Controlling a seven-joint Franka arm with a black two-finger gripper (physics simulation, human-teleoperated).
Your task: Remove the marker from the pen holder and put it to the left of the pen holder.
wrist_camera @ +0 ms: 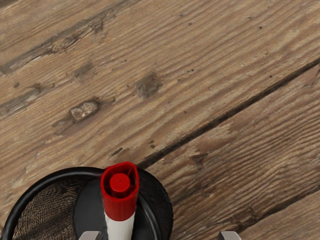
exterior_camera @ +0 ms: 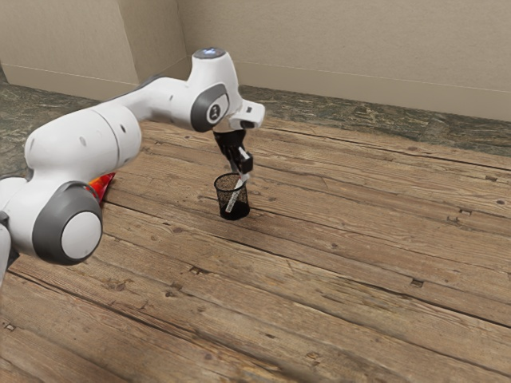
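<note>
The tabletop [exterior_camera: 343, 263] is of worn wooden planks, with dark seams and knots; past it lie a dark, mottled green-grey floor [exterior_camera: 487, 142] and a plain beige wall [exterior_camera: 335, 44]. The white and grey arm [exterior_camera: 84, 140] reaches in from the exterior view's left, its hand over the black mesh pen holder [exterior_camera: 222, 209], which stands upright on the planks. Partly hidden behind the arm is a red-and-orange object [exterior_camera: 100, 185], well apart from the holder. The marker [wrist_camera: 120, 200], white-barrelled with a red cap, is inside the pen holder, tilted, its capped end up by the rim and its lower end slanting toward the exterior view's left. The fingers [exterior_camera: 246, 164] are spread wide around the marker's upper part without gripping it; in the wrist view one fingertip is close beside the barrel, the other well apart from it.
</note>
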